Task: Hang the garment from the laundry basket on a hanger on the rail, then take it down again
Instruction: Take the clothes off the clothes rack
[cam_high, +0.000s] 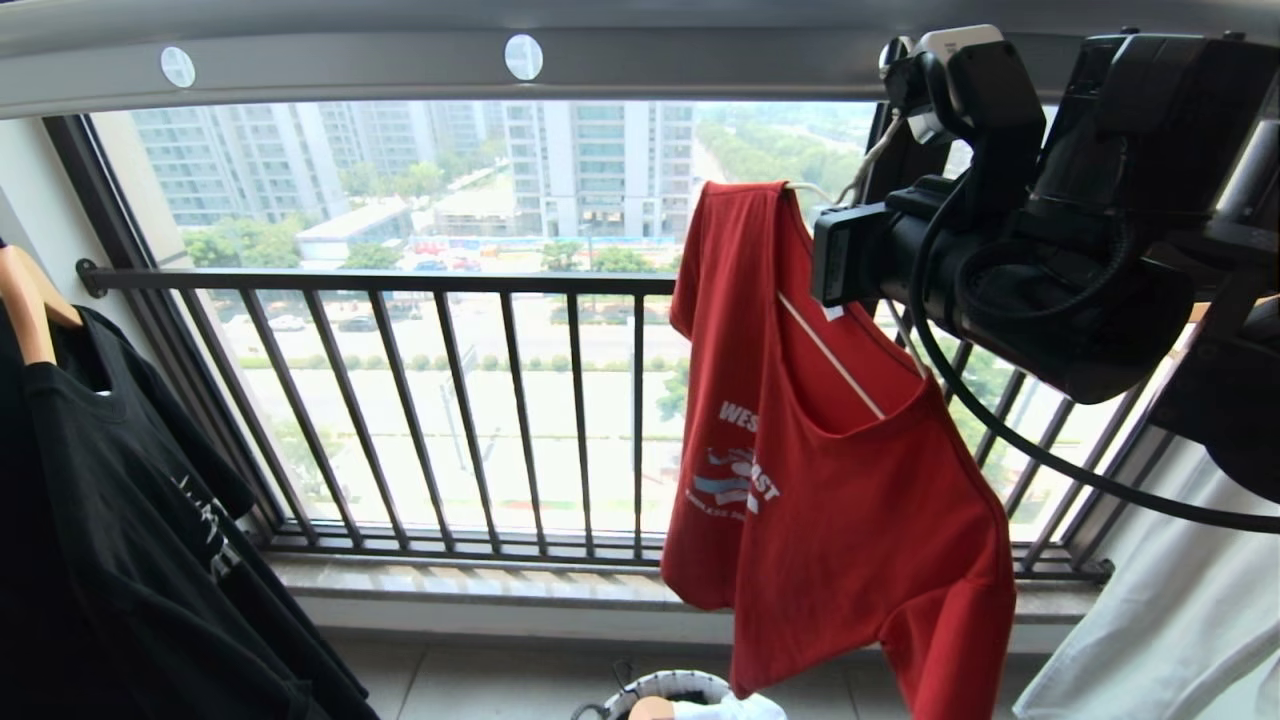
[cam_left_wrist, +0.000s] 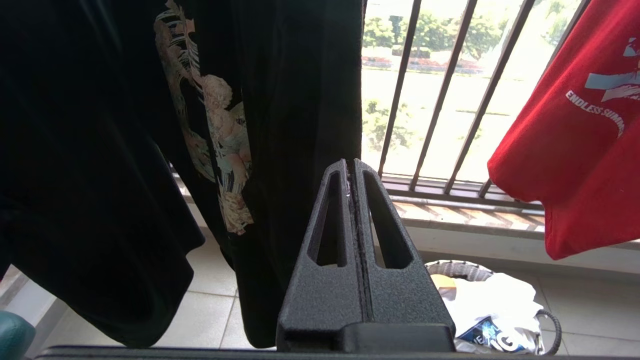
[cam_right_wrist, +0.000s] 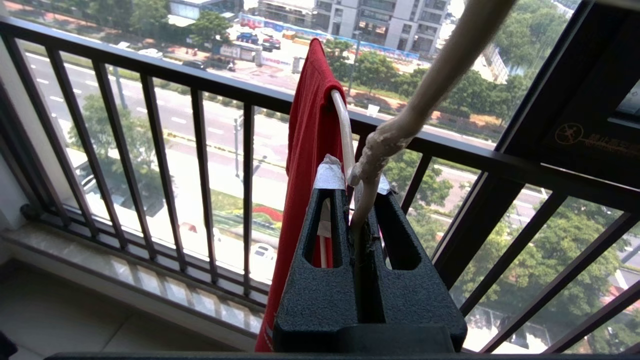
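1. Head view. The garment (cam_high: 830, 470) hangs on the hanger (cam_high: 830, 360), whose thin white arm slopes down across the open neck. The right gripper (cam_high: 850, 215), raised high on the right, meets the hanger at its top, just under the rail (cam_high: 400, 60). The hook's tip is hidden behind the wrist, so whether it sits on the rail cannot be told. The laundry basket (cam_high: 665, 690) stands on the floor below the shirt. The left arm is out of view here.

2. Left wrist view. The left gripper (cam_left_wrist: 352, 167) is pressed together on nothing, parked low beside a black T-shirt (cam_left_wrist: 125, 150). The red shirt lies up and well off to one side; the basket is near on the floor.

3. Right wrist view. The right gripper's jaws pinch the hanger's twisted neck. The long hook stem runs up and away from the fingers (cam_right_wrist: 327, 175), and the garment drapes edge-on straight ahead. Judgement: the right arm is far nearer, and any coming move should bring the hanger down, away from the rail.
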